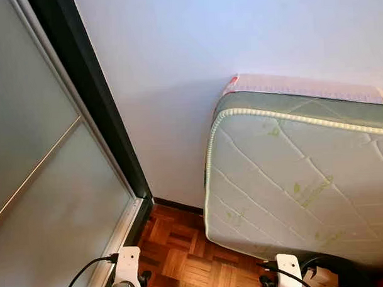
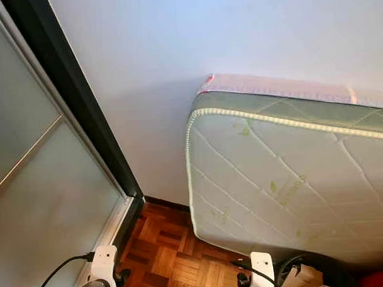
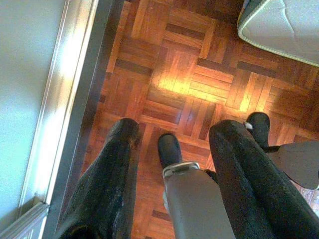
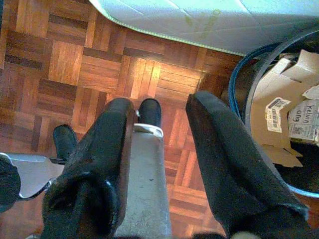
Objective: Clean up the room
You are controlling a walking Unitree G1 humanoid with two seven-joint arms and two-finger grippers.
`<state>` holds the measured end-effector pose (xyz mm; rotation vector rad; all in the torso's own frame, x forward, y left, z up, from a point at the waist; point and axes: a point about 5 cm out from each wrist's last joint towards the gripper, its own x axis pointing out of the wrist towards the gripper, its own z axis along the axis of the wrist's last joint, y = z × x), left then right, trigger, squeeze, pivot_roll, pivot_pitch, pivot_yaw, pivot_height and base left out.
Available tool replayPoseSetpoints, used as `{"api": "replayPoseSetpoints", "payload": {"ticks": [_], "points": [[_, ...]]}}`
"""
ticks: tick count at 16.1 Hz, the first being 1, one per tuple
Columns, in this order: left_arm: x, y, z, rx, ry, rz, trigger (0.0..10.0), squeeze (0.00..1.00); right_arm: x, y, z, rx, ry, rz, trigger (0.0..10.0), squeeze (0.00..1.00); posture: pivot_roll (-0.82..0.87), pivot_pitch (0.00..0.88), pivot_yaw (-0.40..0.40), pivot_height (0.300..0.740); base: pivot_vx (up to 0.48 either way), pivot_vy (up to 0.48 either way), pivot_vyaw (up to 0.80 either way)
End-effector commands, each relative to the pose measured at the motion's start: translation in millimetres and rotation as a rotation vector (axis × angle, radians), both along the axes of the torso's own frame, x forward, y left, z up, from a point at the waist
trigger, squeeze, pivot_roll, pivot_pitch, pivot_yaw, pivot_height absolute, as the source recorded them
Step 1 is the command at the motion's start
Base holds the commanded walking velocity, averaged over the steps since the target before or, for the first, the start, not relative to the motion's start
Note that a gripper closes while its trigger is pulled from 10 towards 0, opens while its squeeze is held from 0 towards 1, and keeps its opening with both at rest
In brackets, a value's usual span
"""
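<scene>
The robot stood in a corner of the room, both arms hanging low over the wooden floor (image 3: 189, 84). The left gripper (image 3: 172, 134) pointed down with its two black fingers spread and nothing between them; the track of a sliding door (image 3: 65, 99) ran just beside it, and the corner of a mattress (image 1: 293, 178) lay further ahead. The right gripper (image 4: 159, 114) was likewise spread and empty, with the mattress edge ahead of it and a round bin (image 4: 249, 89) close beside its outer finger, holding cardboard scraps (image 4: 284, 114). The mattress leaned tilted against the white wall (image 1: 206, 36). No loose litter lay on the floor near either gripper, so what needed tidying was probably elsewhere. The main risk was in turning: the right arm might clip the bin and spill the cardboard, or a shoulder might nudge the leaning mattress and bring it down.
</scene>
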<state>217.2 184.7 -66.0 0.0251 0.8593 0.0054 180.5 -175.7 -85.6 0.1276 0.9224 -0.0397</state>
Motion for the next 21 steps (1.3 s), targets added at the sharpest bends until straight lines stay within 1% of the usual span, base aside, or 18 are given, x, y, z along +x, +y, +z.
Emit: {"api": "replayPoseSetpoints", "payload": {"ticks": [1, 11, 12, 13, 14, 15, 16, 17, 18, 19, 20, 21], "points": [[-84.7, 67.5, -23.1, -0.027, 0.166, 0.116, 10.0, 0.0, -126.2, -168.7, 19.6, -0.059, 0.165, -0.288, 10.0, 0.0, 0.02, 0.036, -0.019, 0.74, 0.0, 0.0, 0.0], [-84.7, 67.5, -23.1, -0.027, 0.166, 0.116, 10.0, 0.0, -126.2, -168.7, 19.6, -0.059, 0.165, -0.288, 10.0, 0.0, 0.02, 0.036, -0.019, 0.74, 0.0, 0.0, 0.0], [-76.8, 54.0, -24.6, -0.041, 0.157, 0.122, 10.0, 0.0, -123.2, -167.1, 19.7, -0.037, 0.14, -0.297, 10.0, 0.0, 0.03, 0.035, -0.016, 0.74, 0.0, 0.0, 0.0], [-74.4, 50.7, -24.7, -0.044, 0.155, 0.124, 10.0, 0.0, -122.3, -166.8, 19.8, -0.033, 0.132, -0.299, 10.0, 0.0, 0.03, 0.035, -0.016, 0.74, 0.0, 0.0, 0.0], [-74.0, 44.5, -26.2, -0.049, 0.156, 0.125, 10.0, 0.0, -121.7, -166.6, 19.9, -0.03, 0.128, -0.297, 10.0, 0.0, 0.03, 0.036, -0.017, 0.74, 0.0, 0.0, 0.0], [-74.0, 44.5, -26.2, -0.049, 0.156, 0.125, 10.0, 0.0, -121.7, -166.6, 19.9, -0.03, 0.128, -0.297, 10.0, 0.0, 0.03, 0.036, -0.017, 0.74, 0.0, 0.0, 0.0], [-77.4, 39.6, -28.5, -0.053, 0.163, 0.125, 10.0, 0.0, -121.5, -166.5, 19.9, -0.026, 0.127, -0.298, 10.0, 0.0, 0.03, 0.037, -0.016, 0.74, 0.0, 0.0, 0.0], [-79.4, 38.1, -29.5, -0.055, 0.166, 0.125, 10.0, 0.0, -121.6, -166.5, 19.9, -0.025, 0.127, -0.298, 10.0, 0.0, 0.03, 0.037, -0.016, 0.74, 0.0, 0.0, 0.0], [-81.7, 38.3, -30.0, -0.065, 0.164, 0.125, 10.0, 0.0, -122.8, -167.8, 21.2, -0.001, 0.115, -0.302, 10.0, 0.0, 0.03, 0.038, -0.017, 0.74, 0.0, 0.0, 0.0], [-82.2, 39.7, -29.8, -0.066, 0.163, 0.128, 10.0, 0.0, -123.0, -168.0, 21.4, 0.002, 0.113, -0.303, 10.0, 0.0, 0.03, 0.037, -0.017, 0.74, 0.0, 0.0, 0.0], [-85.4, 49.0, -28.5, -0.056, 0.164, 0.135, 10.0, 0.0, -122.7, -168.3, 21.9, 0.011, 0.101, -0.313, 10.0, 0.0, 0.03, 0.038, -0.015, 0.74, 0.0, 0.0, 0.0], [-87.2, 54.4, -27.6, -0.044, 0.163, 0.134, 10.0, 0.0, -122.3, -168.2, 22.0, 0.017, 0.093, -0.32, 10.0, 0.0, 0.03, 0.038, -0.014, 0.74, 0.0, 0.0, 0.0]]}}
